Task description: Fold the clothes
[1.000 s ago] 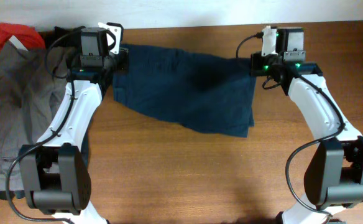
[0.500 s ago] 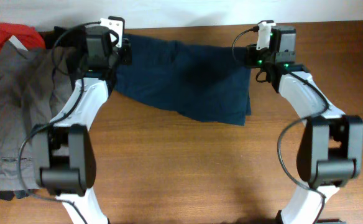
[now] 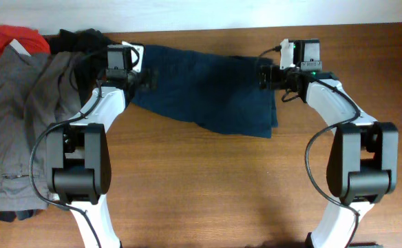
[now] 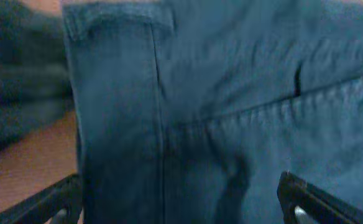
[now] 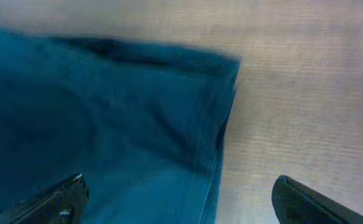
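The brown wooden counter (image 3: 201,193) fills the view. The blue shorts (image 3: 208,96) lie flat at its 12 o'clock edge. They are spread wide, we think so they are ready to fold. Their long side runs from 9 o'clock to 3 o'clock, and the waist seems to point to 9. The left hand (image 3: 146,77) sits over that end, the right hand (image 3: 263,74) over the 3 o'clock end. Both have fingers wide apart and hold nothing. The other clothes (image 3: 22,124) lie piled at 9 o'clock.

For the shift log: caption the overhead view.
Left end effector and right end effector open at opposite ends of navy shorts; grey trousers heaped beside.
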Available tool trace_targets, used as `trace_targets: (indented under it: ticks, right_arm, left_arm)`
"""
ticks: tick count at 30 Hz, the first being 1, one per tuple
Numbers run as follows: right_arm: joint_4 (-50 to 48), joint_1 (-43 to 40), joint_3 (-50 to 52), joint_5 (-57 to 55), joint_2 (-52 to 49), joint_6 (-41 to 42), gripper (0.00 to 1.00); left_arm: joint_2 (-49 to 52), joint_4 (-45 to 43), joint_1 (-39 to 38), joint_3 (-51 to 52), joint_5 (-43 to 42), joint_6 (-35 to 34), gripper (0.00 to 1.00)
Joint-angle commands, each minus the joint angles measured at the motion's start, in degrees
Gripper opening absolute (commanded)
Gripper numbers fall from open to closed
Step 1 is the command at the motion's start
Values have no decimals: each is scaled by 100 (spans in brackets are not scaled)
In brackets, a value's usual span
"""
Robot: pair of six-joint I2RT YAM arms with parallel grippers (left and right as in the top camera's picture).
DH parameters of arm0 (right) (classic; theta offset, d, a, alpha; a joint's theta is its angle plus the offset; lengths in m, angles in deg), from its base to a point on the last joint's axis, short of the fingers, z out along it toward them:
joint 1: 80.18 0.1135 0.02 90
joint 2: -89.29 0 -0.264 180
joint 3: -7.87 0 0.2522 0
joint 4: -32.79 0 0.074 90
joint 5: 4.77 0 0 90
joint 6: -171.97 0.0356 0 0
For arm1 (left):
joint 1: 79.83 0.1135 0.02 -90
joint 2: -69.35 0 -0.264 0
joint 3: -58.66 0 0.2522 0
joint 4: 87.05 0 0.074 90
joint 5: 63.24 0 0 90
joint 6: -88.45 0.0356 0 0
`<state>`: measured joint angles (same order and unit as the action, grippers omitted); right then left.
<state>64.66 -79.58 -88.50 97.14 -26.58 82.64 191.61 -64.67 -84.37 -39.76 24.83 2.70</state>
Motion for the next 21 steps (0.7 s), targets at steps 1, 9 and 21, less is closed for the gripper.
trace_targets:
  ticks: [1,9,21]
  right_arm:
    - [544,-26,-72,409,431,46,99]
    - [1591,-15,-70,1115,431,278,100]
    - [1235,205,-44,1189,160,284,4]
  left_arm:
    - [-503,485,-22,-70,20,-28,99]
    - [-743,1445,-22,-70,17,-31,99]
    - [-1399,2076,79,-70,431,-35,99]
